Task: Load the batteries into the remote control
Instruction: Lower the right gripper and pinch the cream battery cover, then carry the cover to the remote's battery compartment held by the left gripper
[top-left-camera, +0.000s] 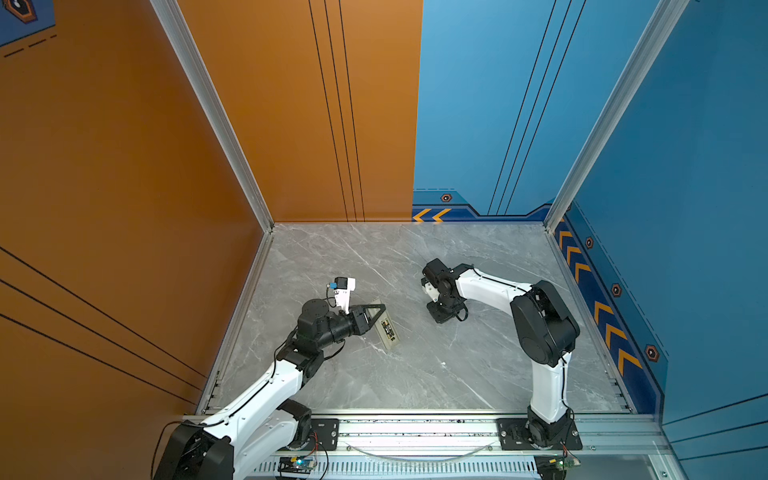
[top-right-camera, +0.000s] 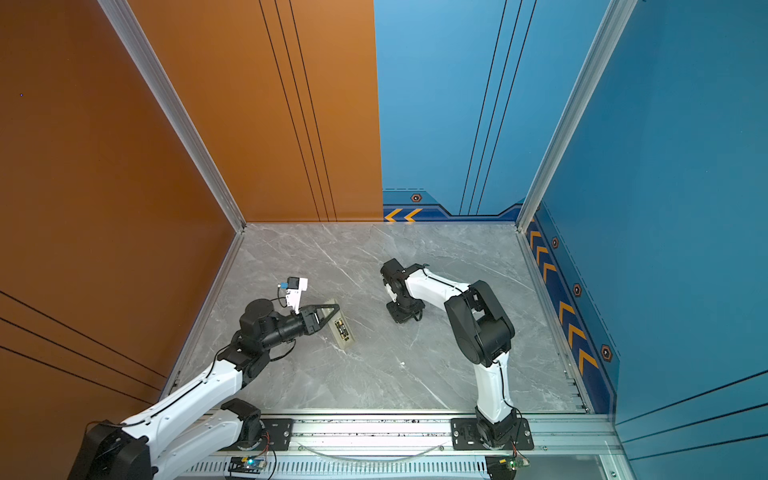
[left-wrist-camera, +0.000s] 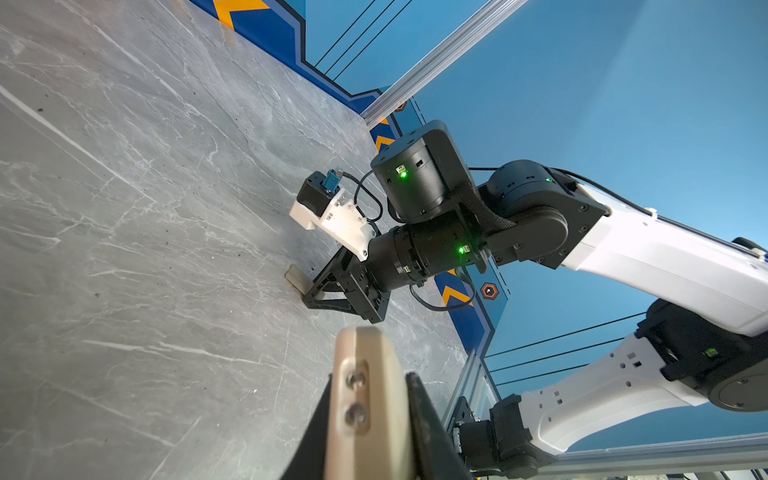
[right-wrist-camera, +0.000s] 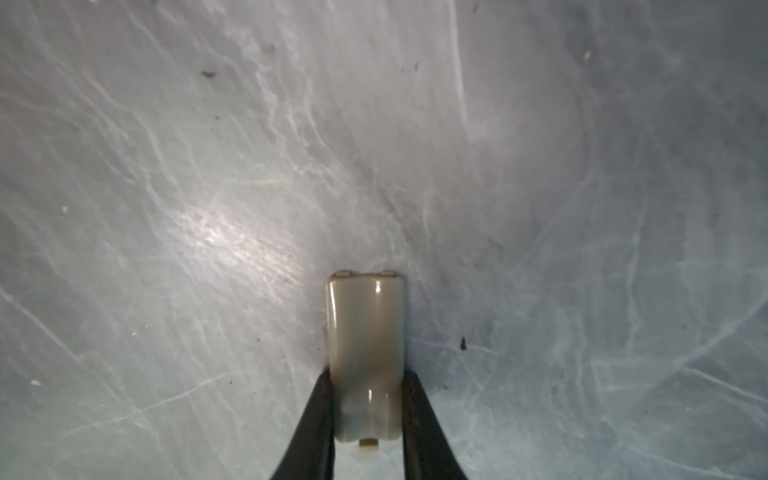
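The remote control (top-left-camera: 390, 334) is tilted up off the grey table with its back facing up. My left gripper (top-left-camera: 380, 311) is shut on its far end. Dark batteries (top-left-camera: 387, 328) with copper specks seem to sit in its open compartment. In the left wrist view the remote's end (left-wrist-camera: 370, 415) fills the gap between the fingers. My right gripper (right-wrist-camera: 368, 399) reaches down to the table, its fingers pressed against both sides of a small beige battery cover (right-wrist-camera: 365, 332). That cover (left-wrist-camera: 296, 279) lies flat. In both top views the right wrist hides it.
The grey marble table (top-left-camera: 415, 374) is walled in orange at the left and blue at the back and right. An aluminium rail (top-left-camera: 415, 428) with both arm bases runs along the front edge. A tiny white speck (top-left-camera: 444, 363) lies mid-table.
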